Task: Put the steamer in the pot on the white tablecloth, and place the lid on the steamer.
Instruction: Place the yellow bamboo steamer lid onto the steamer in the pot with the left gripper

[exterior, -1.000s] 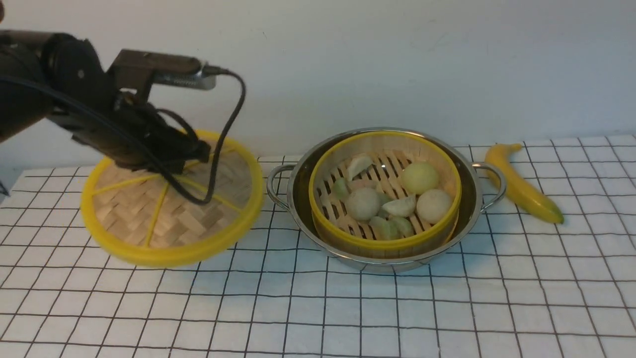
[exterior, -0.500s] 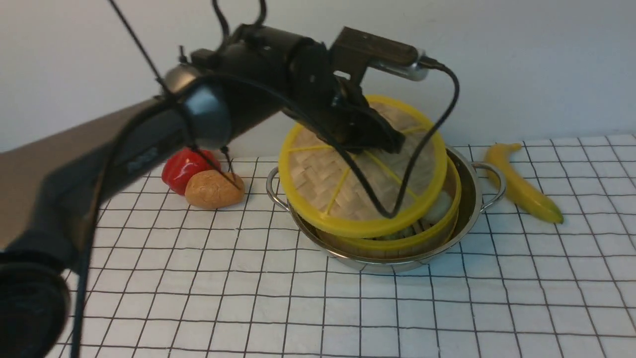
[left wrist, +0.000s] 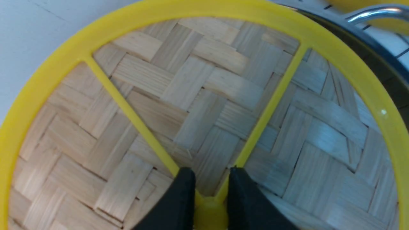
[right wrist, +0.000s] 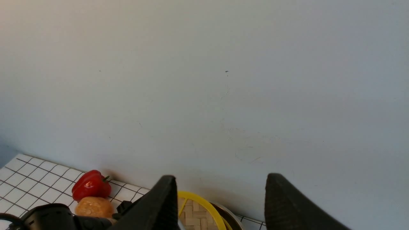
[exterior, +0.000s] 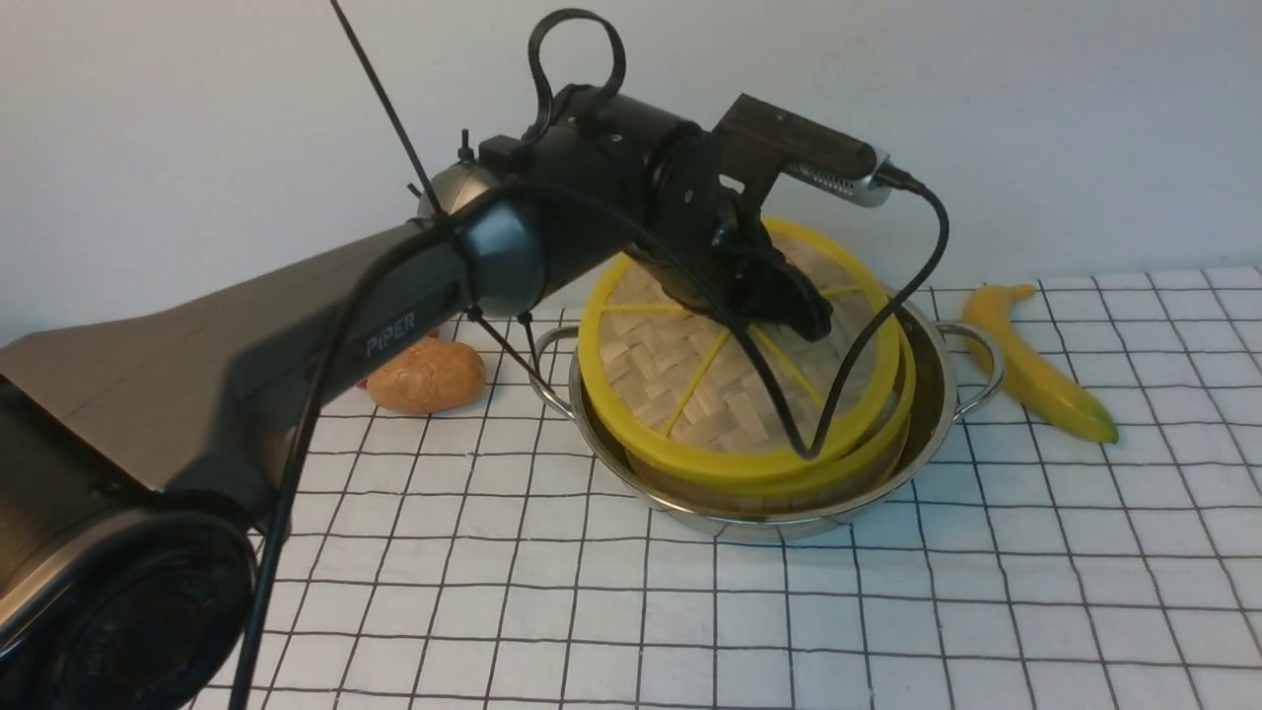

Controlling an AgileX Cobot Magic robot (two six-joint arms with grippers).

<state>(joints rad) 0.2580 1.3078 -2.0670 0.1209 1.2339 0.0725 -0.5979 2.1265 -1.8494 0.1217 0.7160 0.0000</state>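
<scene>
Stainless pot (exterior: pixel 935 409) holds the steamer (exterior: pixel 749 496), the lid (exterior: pixel 680 375) covering its top.

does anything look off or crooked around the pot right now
The lid sits askew on the steamer: its far edge looks raised, and it is shifted left so the steamer's right rim shows. The left gripper grips its centre knob. Nothing is spilled.

We label the left arm (exterior: pixel 325 335): matte black tapered shell, grey "PiPER" lettering, glossy rounded joint, boxy dark camera (exterior: pixel 789 148) with a silver tip, looping black cables (exterior: pixel 945 237). Left gripper (left wrist: pixel 211 171) and right gripper (right wrist: pixel 222 176): black tapered fingers.
</scene>
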